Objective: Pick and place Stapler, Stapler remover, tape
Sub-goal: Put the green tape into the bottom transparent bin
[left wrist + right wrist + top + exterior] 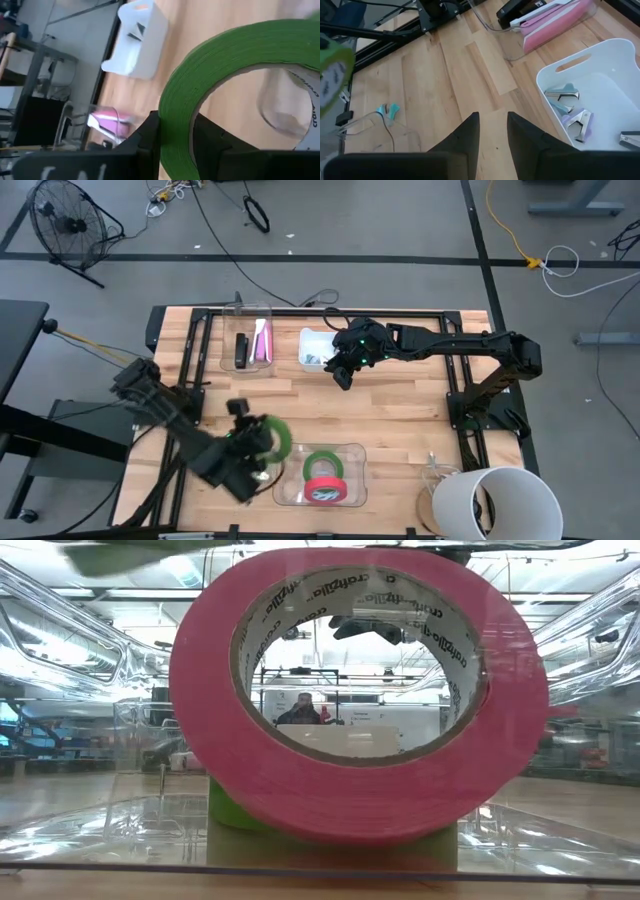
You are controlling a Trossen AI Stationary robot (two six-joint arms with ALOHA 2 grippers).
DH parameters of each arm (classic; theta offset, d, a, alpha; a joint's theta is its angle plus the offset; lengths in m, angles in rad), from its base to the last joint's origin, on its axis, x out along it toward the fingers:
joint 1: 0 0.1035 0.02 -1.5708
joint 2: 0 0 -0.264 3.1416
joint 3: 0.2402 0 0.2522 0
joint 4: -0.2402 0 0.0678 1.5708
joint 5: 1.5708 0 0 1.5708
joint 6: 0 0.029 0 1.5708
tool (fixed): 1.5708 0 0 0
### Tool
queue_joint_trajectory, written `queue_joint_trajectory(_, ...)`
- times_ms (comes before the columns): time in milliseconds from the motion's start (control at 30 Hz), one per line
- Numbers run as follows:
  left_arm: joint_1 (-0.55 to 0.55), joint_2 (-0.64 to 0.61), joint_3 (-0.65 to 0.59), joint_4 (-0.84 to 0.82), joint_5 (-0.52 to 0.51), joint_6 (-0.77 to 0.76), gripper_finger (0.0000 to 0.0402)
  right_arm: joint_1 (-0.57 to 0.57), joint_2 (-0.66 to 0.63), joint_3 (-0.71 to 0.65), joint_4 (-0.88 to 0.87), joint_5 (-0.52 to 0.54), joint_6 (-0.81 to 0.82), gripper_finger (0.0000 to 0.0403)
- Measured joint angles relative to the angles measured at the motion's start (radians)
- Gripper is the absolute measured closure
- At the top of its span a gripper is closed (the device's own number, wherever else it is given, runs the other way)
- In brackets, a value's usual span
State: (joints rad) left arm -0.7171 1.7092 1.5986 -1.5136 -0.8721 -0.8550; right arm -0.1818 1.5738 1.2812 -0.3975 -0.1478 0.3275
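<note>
Closest to the low camera, a red ring-shaped tape roll leans on a green ring-shaped tape roll inside a clear plastic tray at the wooden worktop's near edge. Going left to right across the worktop, the left gripper hangs just beside that tray's left wall, its jaws nearly together and pinching the band of a second green tape roll, held on edge with its hole facing sideways. The tray lies directly to this roll's right, so the left arm is far nearer and probably needs only a short carry over the wall before letting go. At the far edge sit a clear bin holding a pink stapler and a black stapler, then a white plastic bin of staple removers. The right gripper hovers beside that white bin, jaws narrowly parted and empty.
</note>
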Motion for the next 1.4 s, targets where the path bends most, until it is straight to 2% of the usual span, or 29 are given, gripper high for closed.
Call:
queue_joint_trajectory(133,0.101,0.001,-0.002,0.131,-0.034,0.137,0.0321,0.000,0.000,0.000,-0.002,-0.001,0.000,0.0303)
queue_joint_trajectory(300,0.196,0.020,-0.002,0.360,-0.028,0.320,0.0321,0.000,0.000,0.000,-0.009,-0.002,-0.005,0.0303)
queue_joint_trajectory(467,0.248,0.089,-0.002,0.518,0.040,0.465,0.0321,0.000,0.000,0.000,-0.033,-0.002,-0.005,0.0303)
queue_joint_trajectory(767,0.259,0.235,0.001,0.579,0.066,0.523,0.0321,0.000,0.000,0.000,-0.080,0.000,-0.020,0.0303)
queue_joint_trajectory(1100,0.219,0.246,-0.001,0.641,0.133,0.526,0.0321,0.000,0.000,0.000,-0.098,0.001,-0.022,0.0303)
queue_joint_trajectory(1300,0.201,0.247,-0.002,0.667,0.290,0.525,0.0321,0.000,0.000,0.000,-0.099,0.001,-0.023,0.0303)
queue_joint_trajectory(1333,0.201,0.247,-0.002,0.674,0.306,0.525,0.0319,0.000,0.000,0.000,-0.099,0.001,-0.023,0.0303)
queue_joint_trajectory(1400,0.196,0.245,-0.002,0.673,0.297,0.522,0.0284,0.000,0.000,0.000,-0.099,0.002,-0.023,0.0303)
